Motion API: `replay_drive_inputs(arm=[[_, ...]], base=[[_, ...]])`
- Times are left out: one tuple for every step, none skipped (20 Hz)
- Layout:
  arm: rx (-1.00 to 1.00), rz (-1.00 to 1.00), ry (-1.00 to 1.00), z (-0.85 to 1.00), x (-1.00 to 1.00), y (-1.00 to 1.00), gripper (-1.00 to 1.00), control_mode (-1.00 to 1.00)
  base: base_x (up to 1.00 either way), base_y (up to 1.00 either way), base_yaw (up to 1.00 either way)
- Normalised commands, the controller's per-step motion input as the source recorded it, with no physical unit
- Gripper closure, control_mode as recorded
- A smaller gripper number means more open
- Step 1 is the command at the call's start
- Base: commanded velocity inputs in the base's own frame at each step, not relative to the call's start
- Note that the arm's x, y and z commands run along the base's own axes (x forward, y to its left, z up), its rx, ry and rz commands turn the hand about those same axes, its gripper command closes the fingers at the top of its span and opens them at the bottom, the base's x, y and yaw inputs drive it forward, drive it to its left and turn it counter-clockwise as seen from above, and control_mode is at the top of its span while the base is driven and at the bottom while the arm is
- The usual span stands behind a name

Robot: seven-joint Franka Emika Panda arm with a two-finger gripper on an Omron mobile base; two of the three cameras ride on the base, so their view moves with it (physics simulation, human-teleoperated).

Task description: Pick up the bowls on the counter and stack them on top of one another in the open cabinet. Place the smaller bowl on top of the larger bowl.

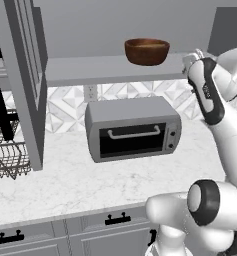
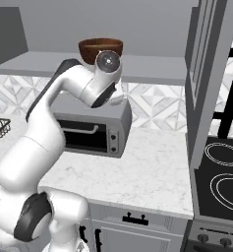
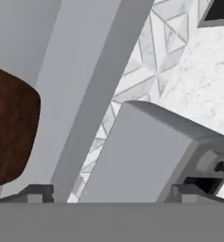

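On the cabinet shelf [image 1: 90,70] the larger bowl [image 1: 147,51] is seen upright; beside it, the end effector [image 3: 111,191] is spread open, apparently empty.

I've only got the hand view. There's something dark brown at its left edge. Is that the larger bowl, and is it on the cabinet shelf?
Observer: Yes. The larger bowl stands upright on the open cabinet's shelf, above the toaster oven.
Operator: Is the gripper holding it?
Observer: No. The gripper is to the bowl's right, apart from it, with its jaws open.
Operator: What's left of the oven?
Observer: A wire dish rack on the counter, past the cabinet door.
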Motion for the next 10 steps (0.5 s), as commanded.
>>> replay_drive_inputs(arm=[[-0.25,0.0,0.0,-1.0,-1.0,-0.35,-1.0,-1.0],[-0.25,0.0,0.0,-1.0,-1.0,-0.35,-1.0,-1.0],[-0.24,0.0,0.0,-1.0,-1.0,-0.37,-1.0,-1.0],[-0.21,0.0,0.0,-1.0,-1.0,-0.44,-1.0,-1.0],[-0.21,0.0,0.0,-1.0,-1.0,-0.49,-1.0,-1.0],[-0.2,0.0,0.0,-1.0,-1.0,-0.49,-1.0,-1.0],[-0.22,0.0,0.0,-1.0,-1.0,-0.54,-1.0,-1.0],[-0.14,0.0,-0.06,-1.0,-1.0,-0.86,-1.0,-1.0],[-0.09,0.0,-0.39,-1.0,-1.0,-1.0,-1.0,-1.0],[-0.01,0.0,-0.67,-1.0,-1.0,-0.91,-1.0,-1.0]], base=[[0.0,0.0,0.0],[0.0,0.0,0.0],[0.0,0.0,0.0],[0.0,0.0,0.0],[0.0,0.0,0.0],[0.0,0.0,0.0],[0.0,0.0,0.0],[0.0,0.0,0.0],[0.0,0.0,0.0],[0.0,0.0,0.0]])
